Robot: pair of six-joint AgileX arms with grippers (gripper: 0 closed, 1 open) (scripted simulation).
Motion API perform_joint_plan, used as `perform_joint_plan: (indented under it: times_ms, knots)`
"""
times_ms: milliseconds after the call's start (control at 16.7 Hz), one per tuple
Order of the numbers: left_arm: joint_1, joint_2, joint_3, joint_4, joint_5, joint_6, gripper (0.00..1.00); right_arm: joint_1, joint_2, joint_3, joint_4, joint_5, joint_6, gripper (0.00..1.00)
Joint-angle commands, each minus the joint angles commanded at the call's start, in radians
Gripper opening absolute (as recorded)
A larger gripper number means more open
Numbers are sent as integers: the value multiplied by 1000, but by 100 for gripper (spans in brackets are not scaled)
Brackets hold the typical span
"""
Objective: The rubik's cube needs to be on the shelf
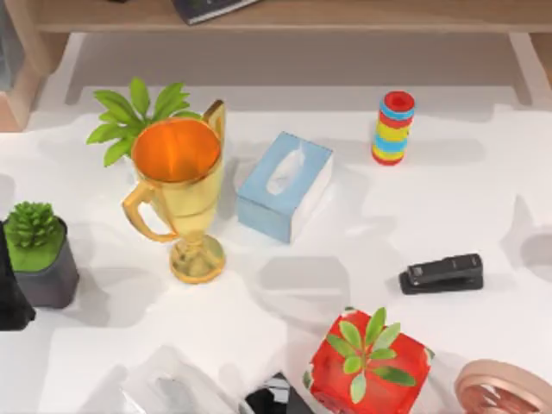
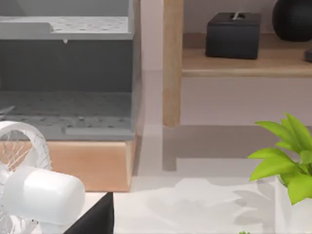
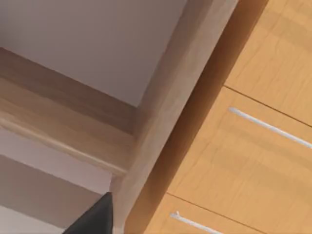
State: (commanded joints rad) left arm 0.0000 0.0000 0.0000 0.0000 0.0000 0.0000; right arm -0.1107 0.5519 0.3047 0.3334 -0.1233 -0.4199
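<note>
I can't spot the rubik's cube anywhere on the table (image 1: 483, 207); the shelf (image 1: 345, 15) runs along the far edge. Whether either arm's jaws are apart or together, I cannot tell. Best find the cube first, steering wide of the tall trophy (image 1: 179, 194).

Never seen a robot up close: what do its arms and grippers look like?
A small part of each is visible. The left gripper is a plain matte black wedge with straight edges. The right gripper is a similar dark grey-black pointed piece. No cables or markings can be seen on these parts.
</note>
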Motion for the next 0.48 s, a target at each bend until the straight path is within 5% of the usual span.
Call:
perform_joint_plan:
  times_ms: [480]
  knots:
    - [0, 0, 0, 0, 0, 0, 100, -183, 884, 400, 441, -149, -578, 100]
